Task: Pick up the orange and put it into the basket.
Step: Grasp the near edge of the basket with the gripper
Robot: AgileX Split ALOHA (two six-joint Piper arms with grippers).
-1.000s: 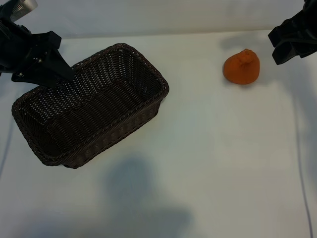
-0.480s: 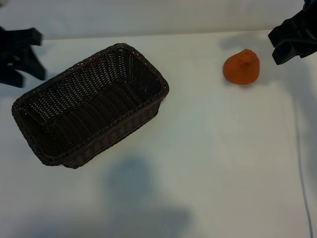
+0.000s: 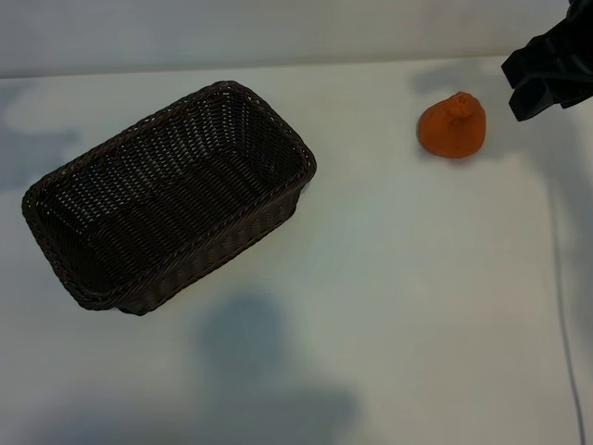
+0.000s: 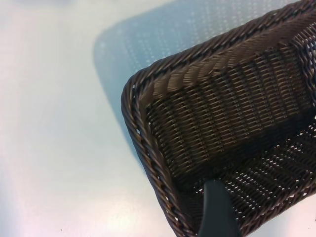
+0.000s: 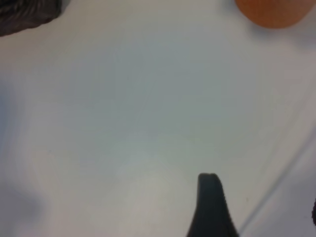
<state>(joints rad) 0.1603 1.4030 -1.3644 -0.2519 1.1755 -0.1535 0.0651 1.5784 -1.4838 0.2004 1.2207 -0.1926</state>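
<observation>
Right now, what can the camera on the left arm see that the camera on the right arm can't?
Only the left wrist view shows the basket's braided rim and woven inside up close, with one dark fingertip of the left gripper over it. Only the right wrist view shows the orange, cut off at the picture's edge, and one right fingertip. Both show the bare white table and some basket; in the right wrist view it is just a dark corner.

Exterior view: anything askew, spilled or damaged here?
Nothing stands out. The basket sits upright, diagonal on the table, intact and empty. The orange rests whole on the table, apart from the basket, beside the right gripper.
</observation>
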